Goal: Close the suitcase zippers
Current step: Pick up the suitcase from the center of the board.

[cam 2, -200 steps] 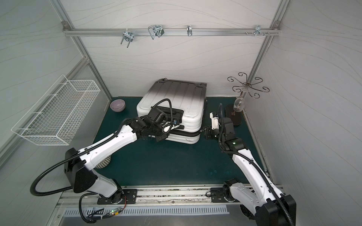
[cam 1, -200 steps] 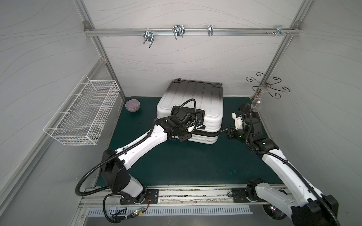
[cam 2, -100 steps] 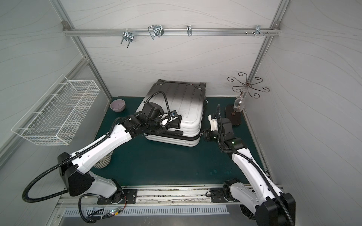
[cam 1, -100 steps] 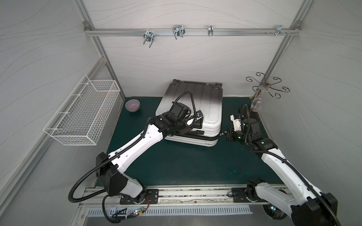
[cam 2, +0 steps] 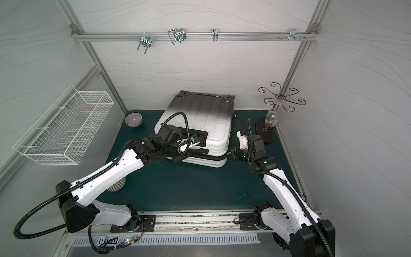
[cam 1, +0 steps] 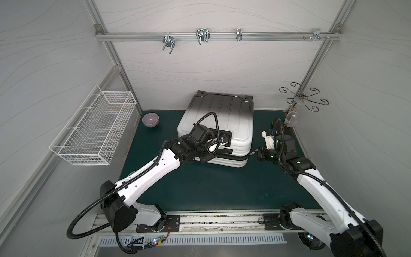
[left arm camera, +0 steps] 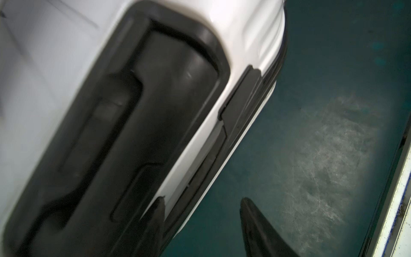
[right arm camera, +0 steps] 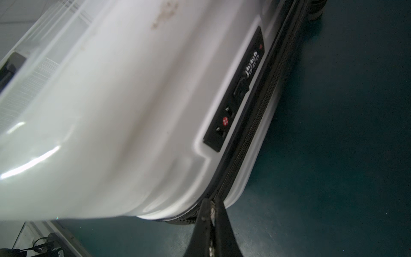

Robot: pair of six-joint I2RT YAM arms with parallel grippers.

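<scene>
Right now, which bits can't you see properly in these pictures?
- Zipper pull: right wrist view, nearly all hidden inside the shut right hand.
- Zippers along the front: both top views, partly covered by the left arm.
- Suitcase far side: both top views, hidden by its own body.
- Handle recess: left wrist view, blurred.
- Striped thing: a top view, mostly under the left arm.

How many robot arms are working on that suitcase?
2. The left arm reaches over the near edge of the suitcase. The right arm is at its near right corner, pincer shut on the zipper. None seems hidden.
</scene>
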